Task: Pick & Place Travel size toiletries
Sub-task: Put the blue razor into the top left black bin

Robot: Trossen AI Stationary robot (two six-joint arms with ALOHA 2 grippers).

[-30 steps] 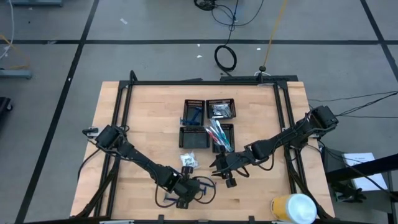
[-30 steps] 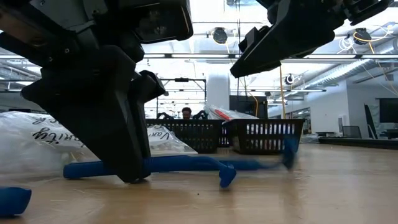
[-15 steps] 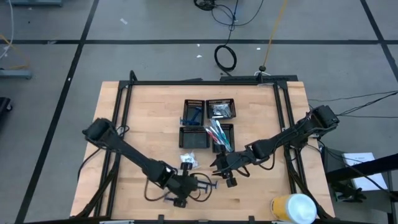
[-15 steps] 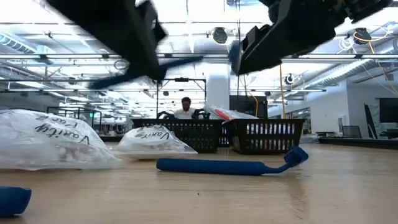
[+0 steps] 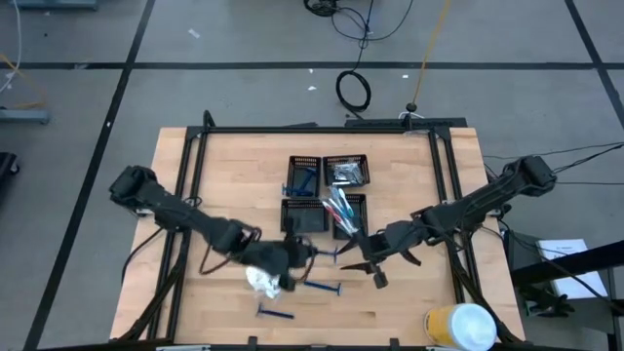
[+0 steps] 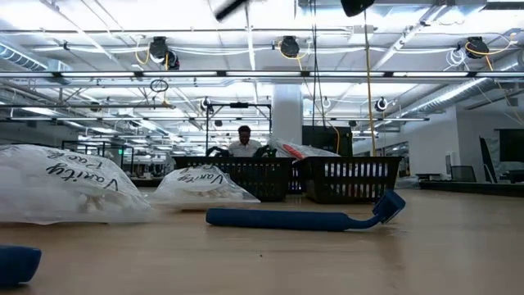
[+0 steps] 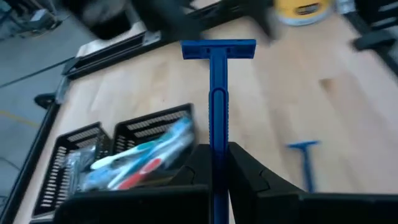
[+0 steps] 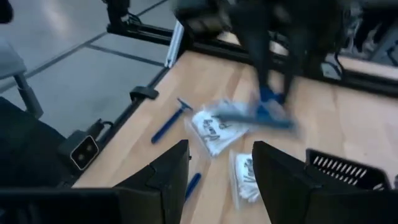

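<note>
Left tool [image 7: 219,163] gripping blue razor [image 7: 218,93], packets [image 6: 61,185] reading "Vanity"

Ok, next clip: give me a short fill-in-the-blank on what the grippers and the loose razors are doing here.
1. The left gripper is shut on a blue ____.
2. The right gripper stands open and holds ____.
3. In the high view, ____ blue razors lie loose on the table, one nearer the trays than the other.
Missing words: razor; nothing; two
</note>
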